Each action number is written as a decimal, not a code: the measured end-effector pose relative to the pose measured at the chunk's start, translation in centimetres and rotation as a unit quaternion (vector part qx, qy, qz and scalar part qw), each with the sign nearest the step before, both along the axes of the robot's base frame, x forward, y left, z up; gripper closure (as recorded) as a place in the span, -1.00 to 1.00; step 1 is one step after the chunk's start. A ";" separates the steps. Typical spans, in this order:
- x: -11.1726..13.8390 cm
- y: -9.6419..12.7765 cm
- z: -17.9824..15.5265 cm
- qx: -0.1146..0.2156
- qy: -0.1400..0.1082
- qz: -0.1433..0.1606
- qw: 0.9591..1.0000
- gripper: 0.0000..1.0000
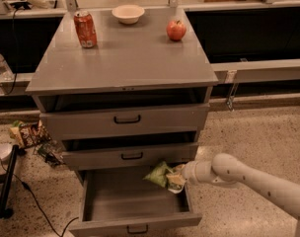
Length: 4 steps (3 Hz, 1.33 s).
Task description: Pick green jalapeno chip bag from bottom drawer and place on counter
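The green jalapeno chip bag is a crumpled green foil bag held in the air above the open bottom drawer, close under the middle drawer's front. My gripper reaches in from the right on a white arm and is shut on the bag's right end. The bottom drawer is pulled out and its grey floor shows bare. The counter is the flat grey cabinet top above.
On the counter stand a red soda can, a white bowl and a red apple. The middle drawer and top drawer stick out slightly. Snack packets and cables lie on the floor at left.
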State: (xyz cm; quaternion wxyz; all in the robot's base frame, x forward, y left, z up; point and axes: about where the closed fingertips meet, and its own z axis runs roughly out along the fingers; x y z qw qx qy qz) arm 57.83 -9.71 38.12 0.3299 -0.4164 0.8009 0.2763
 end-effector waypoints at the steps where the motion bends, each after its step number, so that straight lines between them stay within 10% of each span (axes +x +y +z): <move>1: 0.4 -1.0 6.3 0.020 -0.028 0.050 0.998 1.00; 3: -1.8 -0.1 6.5 0.034 -0.004 0.089 0.995 1.00; 4: -2.5 -0.8 10.9 0.046 -0.051 0.106 0.992 1.00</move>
